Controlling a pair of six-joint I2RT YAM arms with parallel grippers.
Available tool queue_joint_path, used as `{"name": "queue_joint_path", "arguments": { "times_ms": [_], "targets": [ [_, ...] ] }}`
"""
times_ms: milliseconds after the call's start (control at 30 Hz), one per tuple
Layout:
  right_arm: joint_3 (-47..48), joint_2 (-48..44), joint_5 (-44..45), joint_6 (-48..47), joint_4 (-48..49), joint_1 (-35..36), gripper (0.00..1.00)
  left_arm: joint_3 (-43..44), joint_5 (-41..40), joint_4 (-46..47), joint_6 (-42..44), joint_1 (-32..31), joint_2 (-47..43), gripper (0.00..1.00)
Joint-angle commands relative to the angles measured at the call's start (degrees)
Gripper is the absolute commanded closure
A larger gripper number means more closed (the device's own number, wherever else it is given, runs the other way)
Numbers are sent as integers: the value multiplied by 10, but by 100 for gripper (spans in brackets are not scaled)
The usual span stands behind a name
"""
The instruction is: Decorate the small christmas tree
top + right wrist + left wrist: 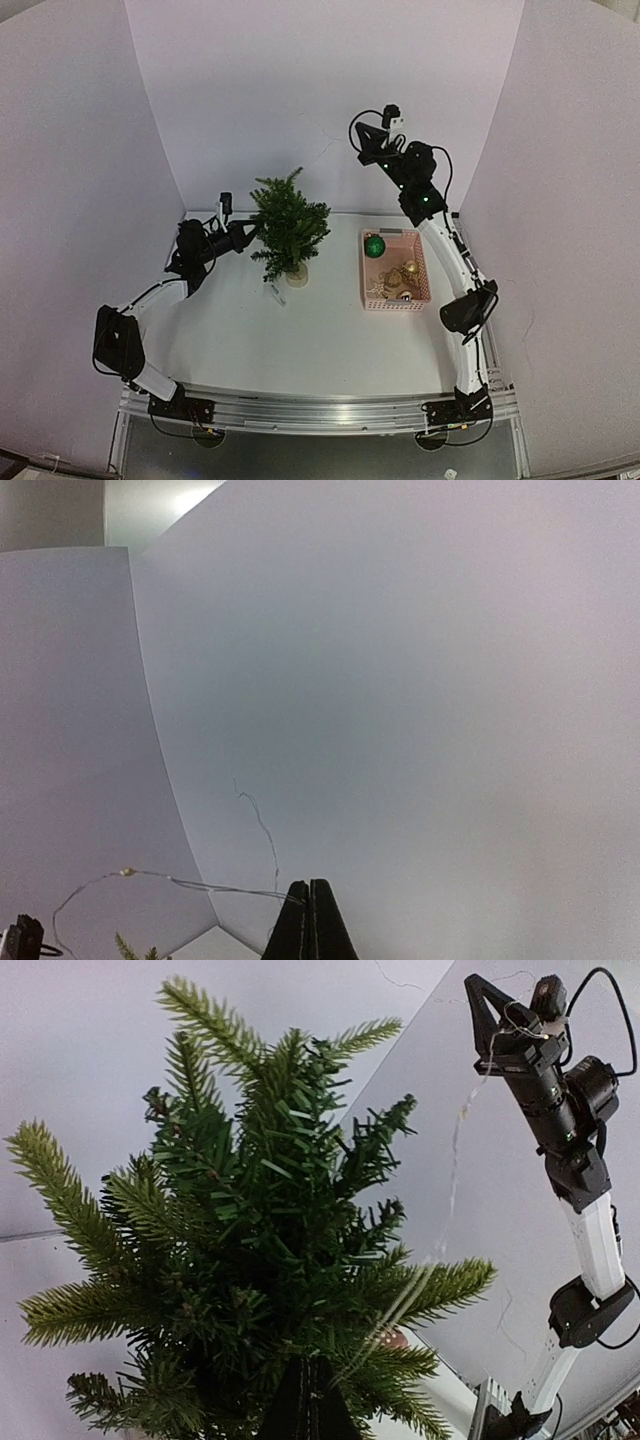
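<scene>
Starting nearest, the left gripper (245, 237) sits pinched together in the left branches of the upright, mid-table small christmas tree (288, 225), its catch unclear, while beyond, high to the tree's right, the right gripper (310, 888) clamps a thin light wire (200, 883) slanting down-left to it.

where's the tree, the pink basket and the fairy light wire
small christmas tree (289, 225) top external view, middle of the foliage
pink basket (394, 306) top external view, near rim
light wire (180, 881) right wrist view, strand low and left of centre
</scene>
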Motion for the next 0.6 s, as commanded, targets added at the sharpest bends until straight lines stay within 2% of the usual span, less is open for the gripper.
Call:
{"name": "queue_joint_path", "arguments": {
  "times_ms": [0,233,367,567],
  "targets": [
    [40,82,20,27,115,10,100,-4,-50,94,-53,0,8,100],
    [74,177,34,26,165,45,100,-14,-69,114,-58,9,29,100],
    [55,177,33,20,172,54,100,-16,-57,110,-27,12,47,100],
    [33,162,39,16,174,55,100,-9,-57,97,-39,13,67,100]
  ]
}}
